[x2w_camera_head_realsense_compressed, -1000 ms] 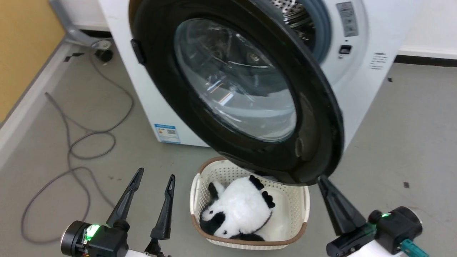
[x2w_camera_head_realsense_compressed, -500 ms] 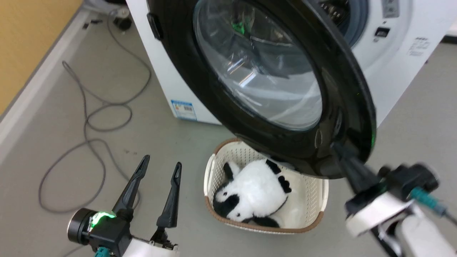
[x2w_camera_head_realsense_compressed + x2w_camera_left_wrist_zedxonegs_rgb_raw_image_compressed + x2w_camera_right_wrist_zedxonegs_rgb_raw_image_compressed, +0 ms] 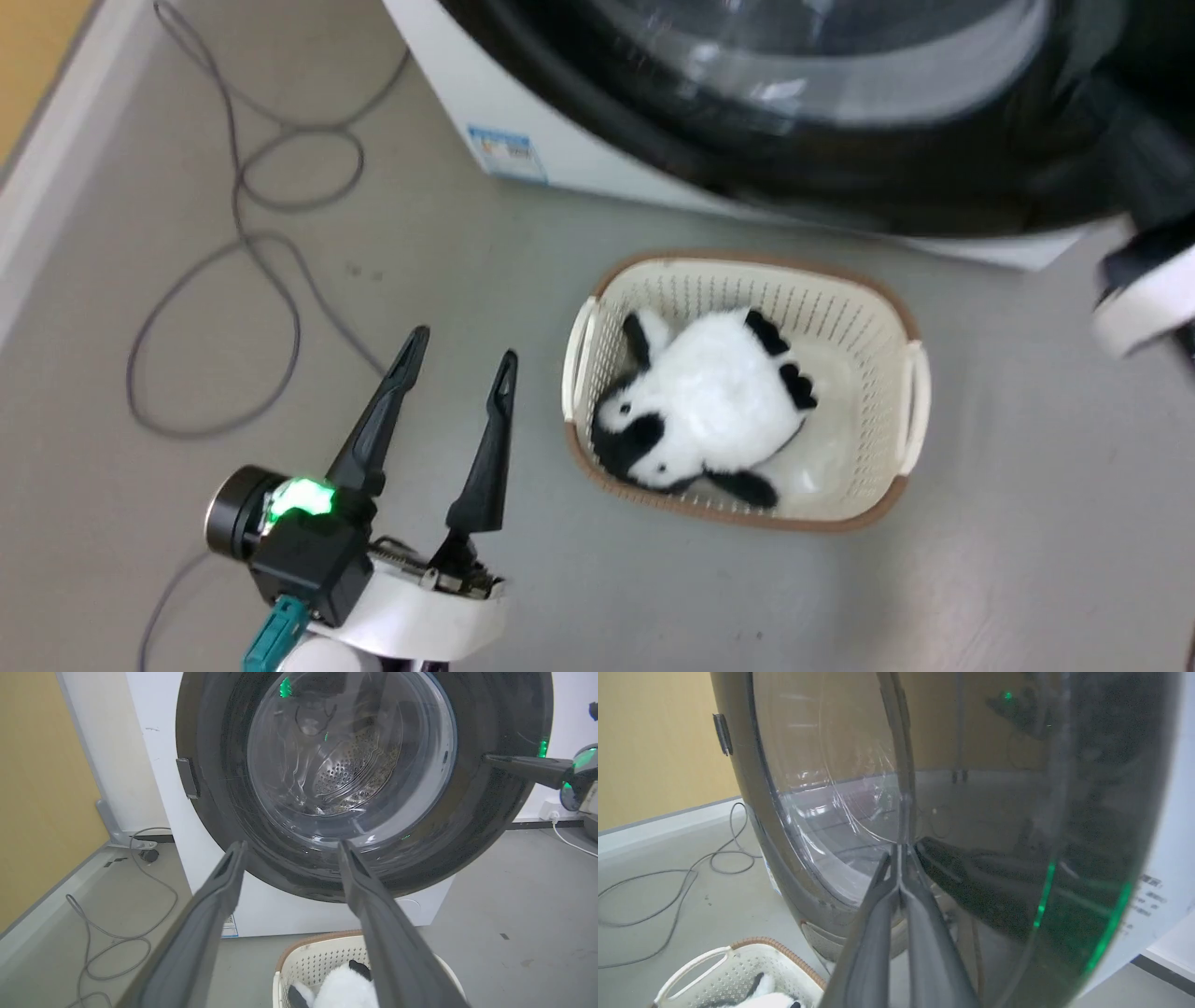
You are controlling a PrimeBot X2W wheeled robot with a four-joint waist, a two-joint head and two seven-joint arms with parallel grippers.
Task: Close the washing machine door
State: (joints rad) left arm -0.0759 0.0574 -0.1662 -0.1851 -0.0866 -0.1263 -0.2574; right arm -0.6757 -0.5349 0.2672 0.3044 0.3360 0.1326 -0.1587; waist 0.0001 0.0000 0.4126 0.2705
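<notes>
Because the washing machine door (image 3: 490, 812) is a rigid disc on a hinge, it needs a push, not a grasp. It stands swung most of the way towards the white front of the washing machine (image 3: 289, 917), with the steel drum visible through its clear bowl window. Whether the latch has caught I cannot tell.

The right gripper (image 3: 896, 853) has its two fingers pressed together with nothing between them. In the right wrist view their tips meet their own reflection on the glossy black face, so they appear to be touching it beside the window. In the left wrist view the same gripper reaches in from the door's right side.

The left gripper (image 3: 464, 343) hangs spread and empty above the floor, well apart from the door.

I judge the door fairly heavy and stiff, with a slick outer face on which the tips could skid sideways. The best place to press is the black rim near the free edge, far from the hinge for leverage and off the glass. The latch probably wants a firm last shove.

A basket (image 3: 910, 392) holding a plush panda (image 3: 719, 392) sits on the floor just below the door's lower edge — low enough, I think, to stay out of the swing.
</notes>
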